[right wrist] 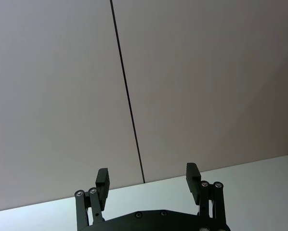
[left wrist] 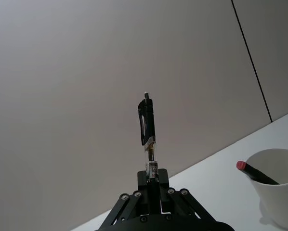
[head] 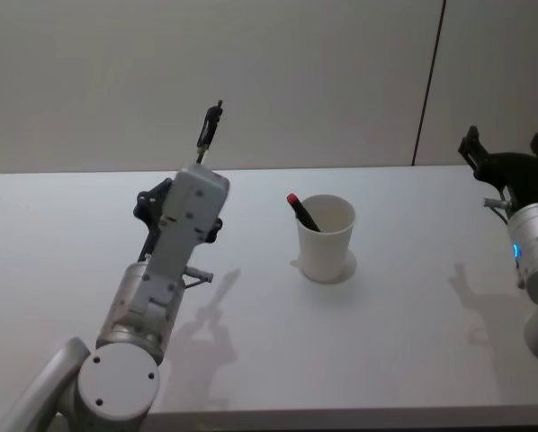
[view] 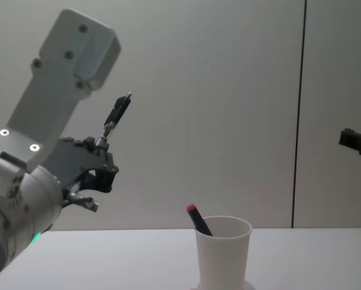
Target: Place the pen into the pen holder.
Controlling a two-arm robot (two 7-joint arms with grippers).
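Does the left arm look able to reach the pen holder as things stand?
Probably yes. The left gripper, shut on the pen, is raised beside the pen holder with nothing between them; a red-capped pen leaning inside leaves most of the mouth open. The right gripper is off to the right.

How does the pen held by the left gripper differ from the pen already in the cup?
The held pen is in the air, clamped at its lower end by the left gripper; the red-tipped pen rests inside the pen holder. The held pen points upward; the red-tipped pen leans on the rim. The held pen's top is black with a clip; the other's is red. The held pen has a clear barrel, the other a dark body. The right gripper hangs open, aside.
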